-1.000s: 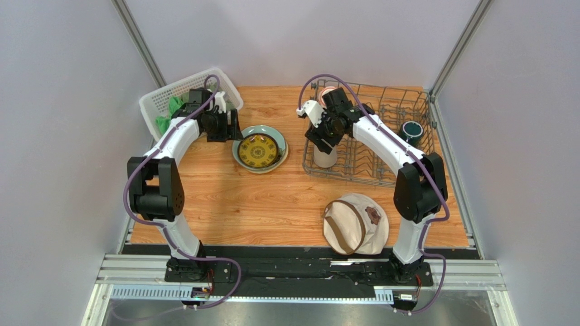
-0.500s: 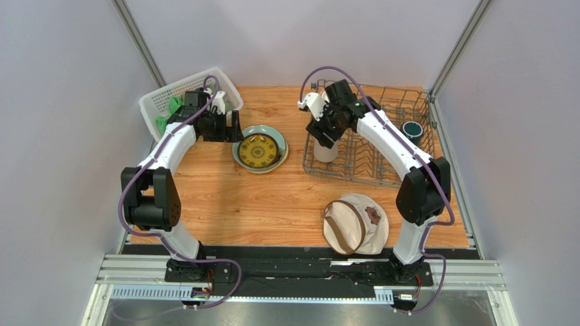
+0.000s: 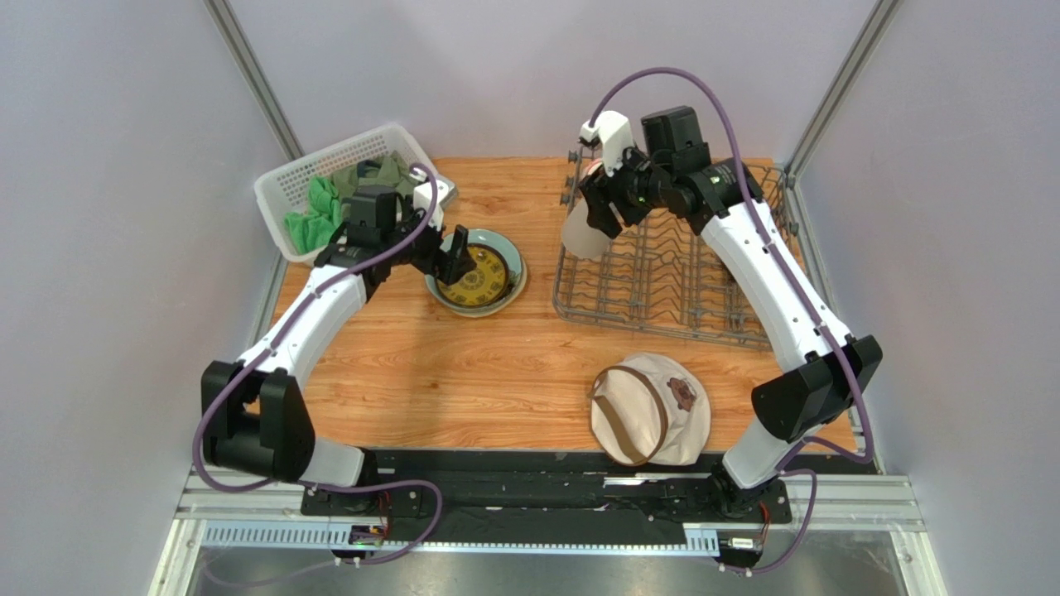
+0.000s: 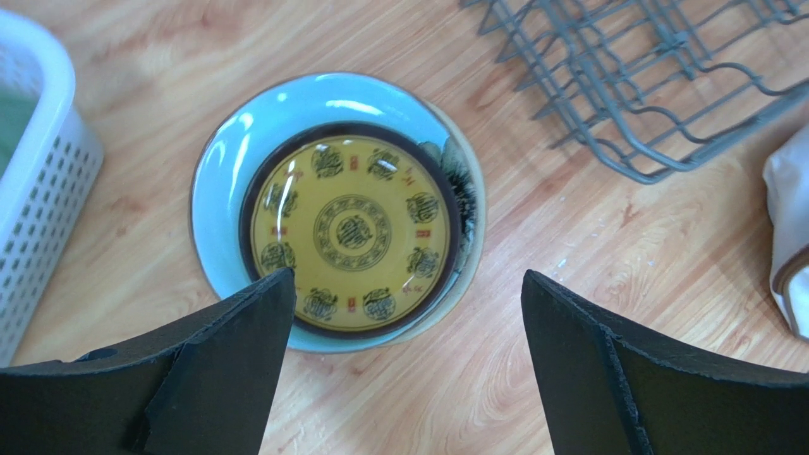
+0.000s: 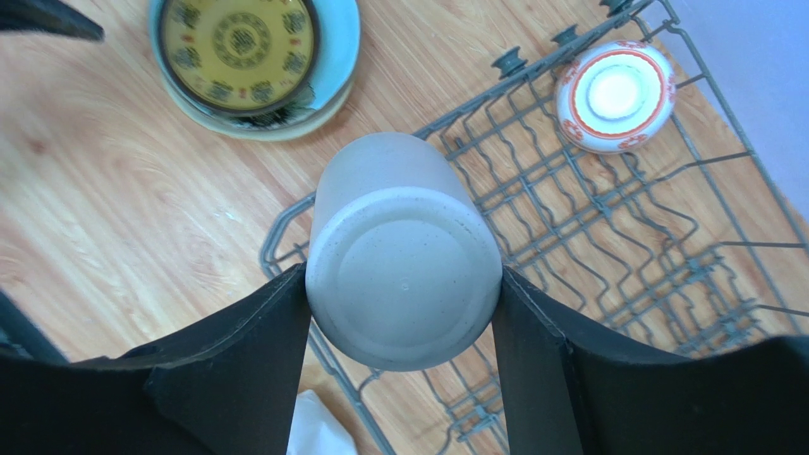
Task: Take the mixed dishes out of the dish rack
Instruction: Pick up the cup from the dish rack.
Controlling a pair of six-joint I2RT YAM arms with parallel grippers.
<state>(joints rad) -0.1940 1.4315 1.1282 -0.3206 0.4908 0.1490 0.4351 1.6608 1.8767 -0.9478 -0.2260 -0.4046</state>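
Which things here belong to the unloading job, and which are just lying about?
Job: dish rack; beige tumbler, held in the right gripper; red-orange-and-white bowl in the rack; yellow-patterned plate stacked on the pale green plate.
Lying about: beige hat; white basket; green cloth inside it.

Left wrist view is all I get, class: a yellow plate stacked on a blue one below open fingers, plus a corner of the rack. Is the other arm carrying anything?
Observer: Yes. The right gripper is shut on a beige tumbler, held over the left edge of the rack.
Operator: Are any dishes in the rack?
Observer: A red-and-white bowl sits in one far corner.
Operator: What lies near the arm bases?
Observer: A beige hat with a brown strap lies on the table, in front of the right arm.
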